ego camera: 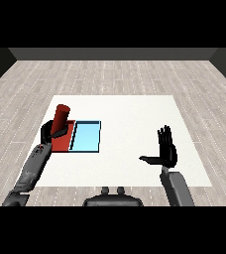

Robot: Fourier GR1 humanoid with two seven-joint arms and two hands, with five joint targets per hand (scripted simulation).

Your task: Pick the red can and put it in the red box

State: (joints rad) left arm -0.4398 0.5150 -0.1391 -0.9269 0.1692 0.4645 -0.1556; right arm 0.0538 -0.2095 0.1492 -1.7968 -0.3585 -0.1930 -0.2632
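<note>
Light blue tray (86, 138) lying flat on white surface (135, 119), towards its left side, w/ dark rim showing round it. Pale grey plank floor (110, 74) stretching behind & beside surface, dark wall (110, 53) running along far end

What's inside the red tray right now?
The red can, held over the red tray by the left hand. Whether it touches the floor is hidden.

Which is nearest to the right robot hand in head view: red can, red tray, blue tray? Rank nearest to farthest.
From the right robot hand, which is open at the table's right:
1. Blue tray, left of centre, on the side facing that hand.
2. Red tray, just beyond the blue tray, further left.
3. Red can, held in the left robot hand over the red tray's far left part.
</note>
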